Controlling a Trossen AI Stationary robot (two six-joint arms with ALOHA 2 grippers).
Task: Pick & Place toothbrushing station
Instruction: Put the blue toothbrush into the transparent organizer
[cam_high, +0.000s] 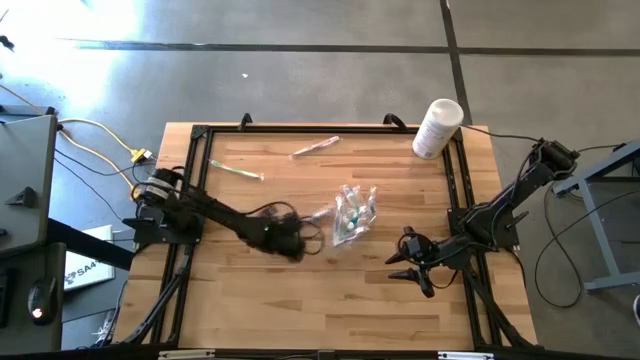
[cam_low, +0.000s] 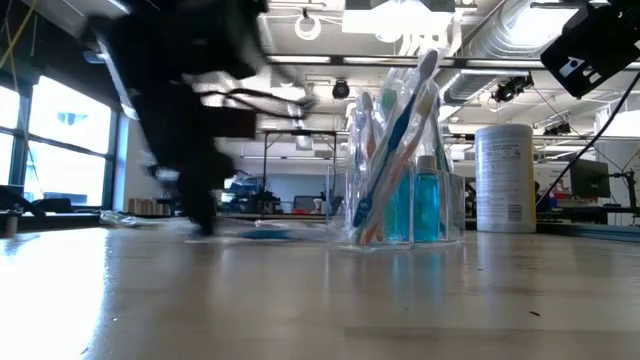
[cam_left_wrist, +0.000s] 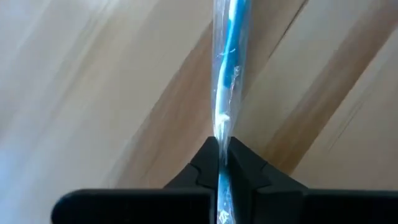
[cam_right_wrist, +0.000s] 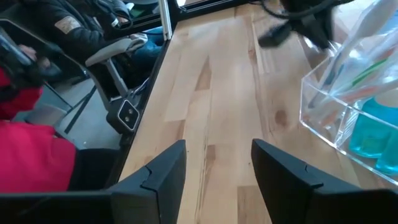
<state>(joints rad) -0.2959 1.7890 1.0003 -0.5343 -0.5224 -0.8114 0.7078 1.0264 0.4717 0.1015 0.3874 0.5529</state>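
Left pincer (cam_left_wrist: 219, 163) clamps one wrapped blue toothbrush (cam_left_wrist: 225, 74) (two more lie loose); right pincer (cam_right_wrist: 214, 163) apart.

- White canister (cam_high: 436, 127) lies on the wooden table (cam_high: 300, 310), at its far right corner.
- Yellow cable (cam_high: 95, 140) runs off the table's left edge.
- Person in red (cam_right_wrist: 28, 155) sits beside the table.

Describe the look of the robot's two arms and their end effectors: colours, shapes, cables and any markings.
Both arms are dark, jointed and slim, with black cables looped along them. The left end effector ends in two matte black fingers with angled, wedge-like tips. The right end effector has two broad black fingers with bevelled edges. In the low view, a white marking shows on one arm's black housing; I cannot read it.
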